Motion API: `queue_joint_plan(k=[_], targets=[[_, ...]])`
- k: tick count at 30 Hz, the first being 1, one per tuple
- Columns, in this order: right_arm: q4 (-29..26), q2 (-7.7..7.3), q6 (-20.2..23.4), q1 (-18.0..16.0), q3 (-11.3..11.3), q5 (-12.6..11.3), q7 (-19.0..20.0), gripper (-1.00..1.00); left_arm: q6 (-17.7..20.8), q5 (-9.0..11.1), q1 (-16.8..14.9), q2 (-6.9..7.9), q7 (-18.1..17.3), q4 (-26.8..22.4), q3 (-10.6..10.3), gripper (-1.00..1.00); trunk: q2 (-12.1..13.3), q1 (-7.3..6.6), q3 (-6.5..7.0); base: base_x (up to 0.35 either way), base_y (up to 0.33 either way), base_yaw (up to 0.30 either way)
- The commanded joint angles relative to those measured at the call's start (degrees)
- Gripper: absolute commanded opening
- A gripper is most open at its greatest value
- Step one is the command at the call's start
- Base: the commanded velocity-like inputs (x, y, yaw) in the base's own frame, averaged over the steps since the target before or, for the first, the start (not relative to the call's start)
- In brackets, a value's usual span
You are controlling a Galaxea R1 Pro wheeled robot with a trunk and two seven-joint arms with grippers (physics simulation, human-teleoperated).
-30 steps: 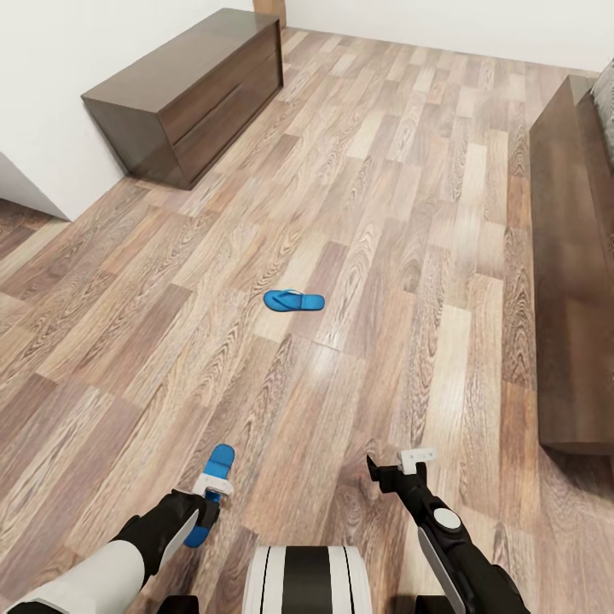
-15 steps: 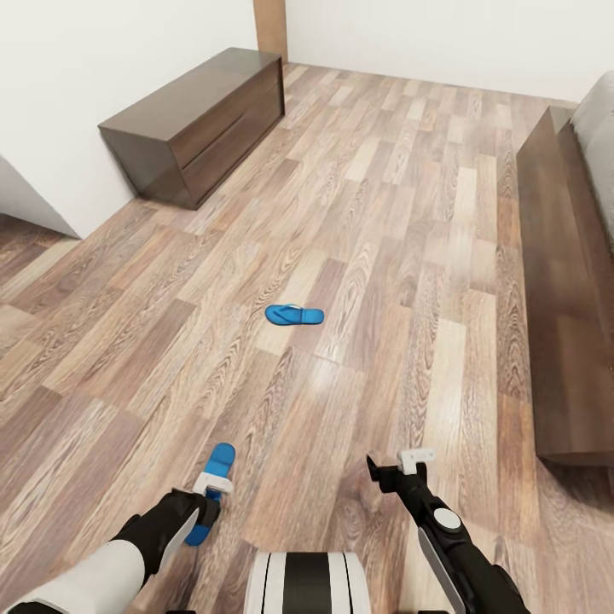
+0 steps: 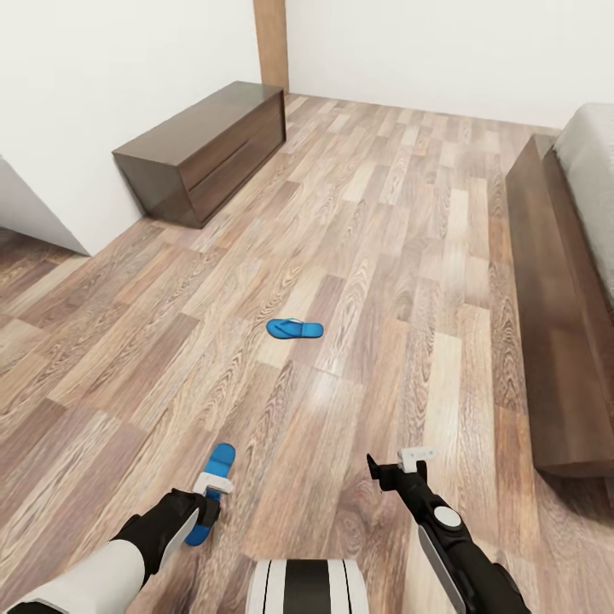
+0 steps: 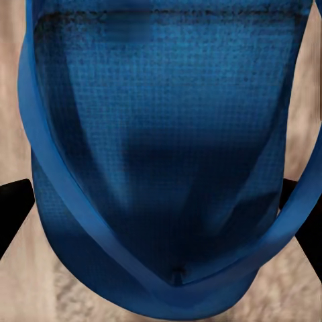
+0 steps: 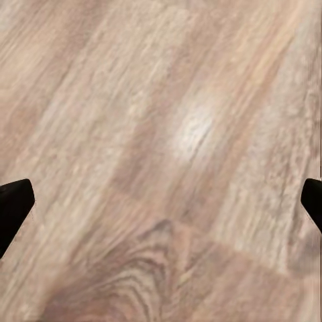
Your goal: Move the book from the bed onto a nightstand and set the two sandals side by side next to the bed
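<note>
1. A home bedroom: a low bed [image 3: 563, 281] with dark wooden frame and grey mattress lines one side.
2. Wood-plank floor [image 3: 384, 256], white walls, a dark low cabinet [image 3: 200, 149], a blue sandal [image 3: 295, 328] lying loose.

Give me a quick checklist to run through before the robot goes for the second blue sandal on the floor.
1. First bright blue flat sandal secured in the left gripper: ok, the fingers are closed on it in the head view.
2. Right gripper free for a pick: ok, open with bare wood-plank floor between its fingers.
3. Second blue sandal located: ok, lying flat on the floor ahead, strap up.
4. Path to it: ok, no obstacle shows between the robot and that sandal.
5. Dark-brown wooden bed frame in sight for placement: ok, along the right side.
6. Second sandal within arm reach now: cannot tell, it looks well ahead of both grippers.
</note>
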Motion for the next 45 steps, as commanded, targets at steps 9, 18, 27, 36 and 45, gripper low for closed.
queue_joint_plan(k=[9,18,27,36,45], targets=[[-0.64,-0.05,0.39,-0.01,0.03,-0.75,0.09,1.0,0.32,0.54,0.01,-0.02,0.31,-0.13,-0.48,-1.0,0.11,-0.24,1.96,0.0,0.0,0.001],[-0.64,-0.05,0.47,-0.01,-0.01,-0.75,0.09,1.0,0.32,0.52,-0.01,-0.02,0.32,-0.13,-0.48,-1.0,0.23,-0.47,3.96,0.0,0.0,0.207],[-0.73,-0.05,0.39,-0.01,-0.01,-0.84,0.09,1.0,0.32,0.52,0.0,0.02,0.31,-0.13,-0.48,-1.0,0.35,-0.7,5.95,0.0,0.0,0.03],[-0.73,-0.05,0.39,-0.01,-0.01,-0.84,0.09,1.0,0.47,0.52,0.0,-0.02,0.25,-0.13,-0.48,-1.0,0.47,-0.93,7.95,0.221,0.0,0.0],[-0.73,-0.05,0.45,-0.01,-0.01,-0.84,0.1,1.0,0.46,0.61,0.0,-0.02,0.24,-0.08,-0.48,-1.0,0.59,-1.17,9.94,0.279,0.025,0.065]])
